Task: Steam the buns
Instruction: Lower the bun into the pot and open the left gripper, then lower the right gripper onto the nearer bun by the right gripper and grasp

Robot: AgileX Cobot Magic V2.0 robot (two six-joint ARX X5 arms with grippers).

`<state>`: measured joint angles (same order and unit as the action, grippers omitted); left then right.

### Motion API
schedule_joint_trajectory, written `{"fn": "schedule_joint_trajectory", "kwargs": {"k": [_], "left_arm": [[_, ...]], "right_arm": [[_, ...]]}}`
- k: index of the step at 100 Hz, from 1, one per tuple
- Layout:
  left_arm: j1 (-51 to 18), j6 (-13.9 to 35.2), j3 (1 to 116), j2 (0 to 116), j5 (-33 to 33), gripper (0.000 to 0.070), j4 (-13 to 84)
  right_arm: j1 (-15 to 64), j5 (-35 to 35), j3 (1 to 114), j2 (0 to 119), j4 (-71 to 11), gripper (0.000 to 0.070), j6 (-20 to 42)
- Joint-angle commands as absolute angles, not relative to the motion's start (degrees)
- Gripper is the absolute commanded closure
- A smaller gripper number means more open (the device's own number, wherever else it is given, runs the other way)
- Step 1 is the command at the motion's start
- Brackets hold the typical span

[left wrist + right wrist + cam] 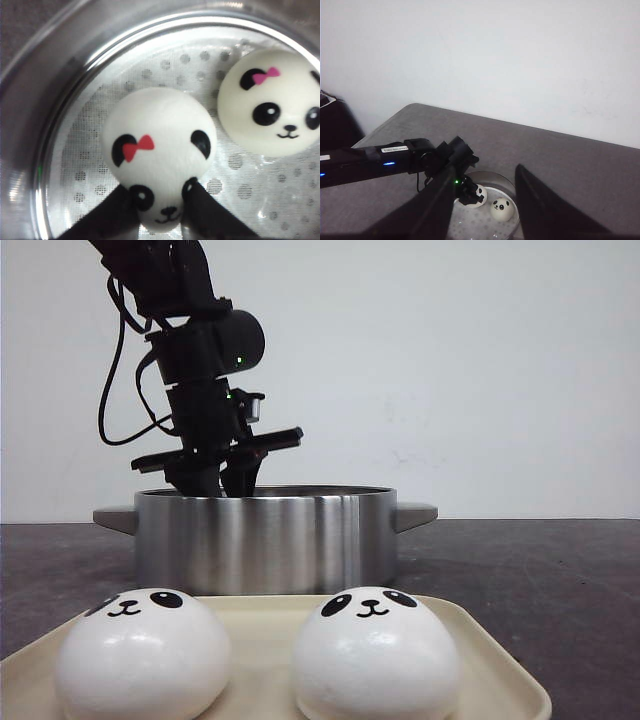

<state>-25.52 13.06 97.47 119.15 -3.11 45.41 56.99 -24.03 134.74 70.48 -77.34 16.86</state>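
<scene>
Two panda-faced buns lie on the perforated steamer plate inside the steel pot. My left gripper reaches down into the pot and is shut on the bun with a red bow, its fingers pressing both sides of the face. The bun with a pink bow lies free beside it. Two more buns sit on the cream tray in front of the pot. My right gripper is open and empty, high above the table, looking down on the pot.
The pot has side handles and a tall wall around the left gripper. The left arm stretches across the dark grey table. A white wall stands behind.
</scene>
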Motion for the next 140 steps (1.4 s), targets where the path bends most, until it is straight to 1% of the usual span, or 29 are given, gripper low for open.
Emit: {"fn": "schedule_joint_trajectory", "kwargs": {"k": [1,13,27,36,44,52,63,77,90,102,119,126,131,136,140], "left_arm": [[-25.82,12.97,98.96,120.49,-2.96,0.0602,44.97],[-25.78,14.22,98.96,120.49,-2.98,0.0418,44.86],[-25.78,14.44,98.96,120.51,-3.22,0.0254,44.82],[-25.76,14.44,98.96,120.49,-3.2,0.0178,45.39],[-25.76,14.44,99.09,120.46,-3.2,0.0129,46.11],[-25.78,14.46,100.53,120.46,-3.2,0.0101,48.1],[-25.78,14.76,104.31,120.38,-3.22,0.0102,51.2],[-26.3,15.31,113.23,119.7,-3.2,0.0104,56.12],[-27.38,15.18,121.93,116.09,-3.22,0.0108,56.58],[-28.45,12.91,127.07,110.56,-3.18,0.0108,57.87],[-28.91,11.27,127.26,100.18,-2.92,0.0108,60.05],[-28.91,9.39,127.26,96.31,-2.63,0.0108,61.87],[-28.88,7.03,127.26,93.73,-2.0,0.0108,63.99],[-28.88,5.04,127.24,91.22,-0.03,0.0108,66.85],[-28.91,4.73,127.24,89.32,1.43,0.0108,68.79]], "right_arm": [[57.69,-23.99,136.07,71.02,-81.49,0.0475,17.65],[57.69,-23.99,136.07,71.02,-81.49,0.0475,17.82],[57.69,-23.97,136.07,71.02,-81.49,0.0475,17.87],[57.69,-23.97,136.07,71.02,-81.49,0.0475,17.87],[57.69,-23.97,136.07,71.02,-81.49,0.0475,17.87],[57.69,-23.97,136.07,71.02,-81.49,0.0475,17.8],[57.69,-23.99,136.07,71.09,-81.49,0.0475,17.5],[57.67,-23.97,135.35,71.92,-81.52,0.0475,17.23],[57.67,-24.01,131.83,73.12,-81.52,0.0475,15.46],[57.6,-24.05,125.67,74.02,-81.49,0.0475,15.4],[57.63,-23.97,114.04,73.97,-80.36,0.0475,17.17],[57.65,-23.38,108.99,73.58,-78.76,0.0477,18.09],[57.63,-22.11,105.16,73.17,-76.99,0.0495,18.65],[57.67,-20.49,100.77,72.71,-74.52,0.0506,19.66],[57.63,-18.98,97.17,72.27,-72.42,0.0506,20.49]]}}
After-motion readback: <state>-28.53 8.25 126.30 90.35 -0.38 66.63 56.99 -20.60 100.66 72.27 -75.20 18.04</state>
